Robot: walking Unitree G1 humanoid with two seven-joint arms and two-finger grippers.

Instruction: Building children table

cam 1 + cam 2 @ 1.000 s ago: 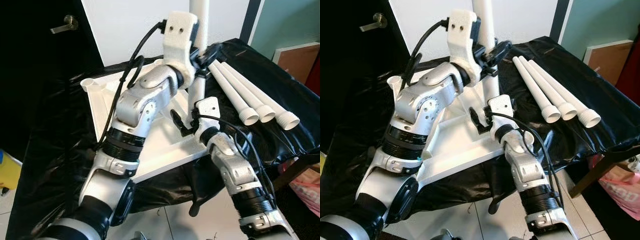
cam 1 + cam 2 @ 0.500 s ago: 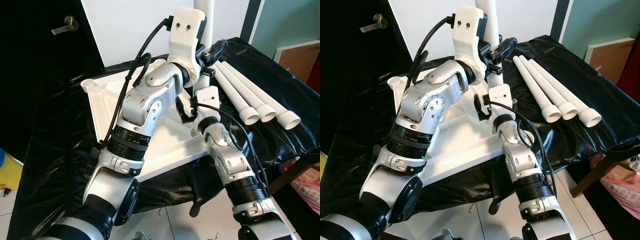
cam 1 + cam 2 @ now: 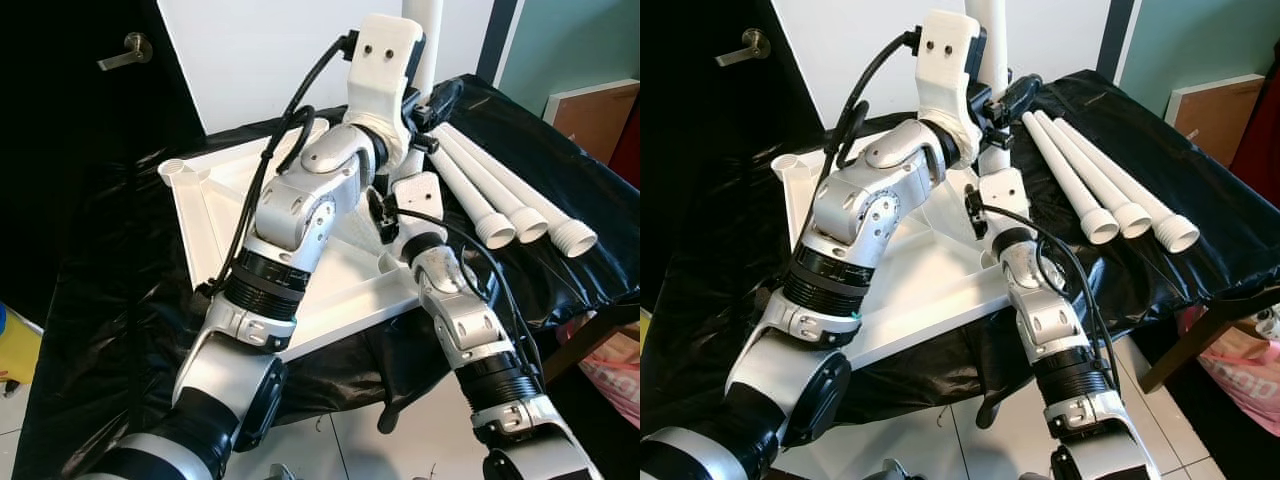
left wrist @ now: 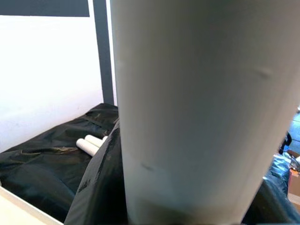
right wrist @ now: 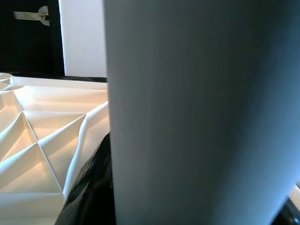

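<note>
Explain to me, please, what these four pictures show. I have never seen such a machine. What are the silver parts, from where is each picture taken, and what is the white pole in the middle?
The silver parts are the two arms of a humanoid robot. The two wide pictures come from a pair of cameras on its head, looking down at its own arms. The two close pictures come from small cameras on its wrists.

Before it lies a white table top, turned upside down on a black plastic sheet. Its underside has ribs and round corner sockets. Three loose white legs lie side by side on the sheet to the robot's right.

A fourth white leg stands upright near a corner of the top. The left gripper grasps it high up, and the right gripper is at it lower down. Both wrist pictures look straight at that leg from very close.
</note>
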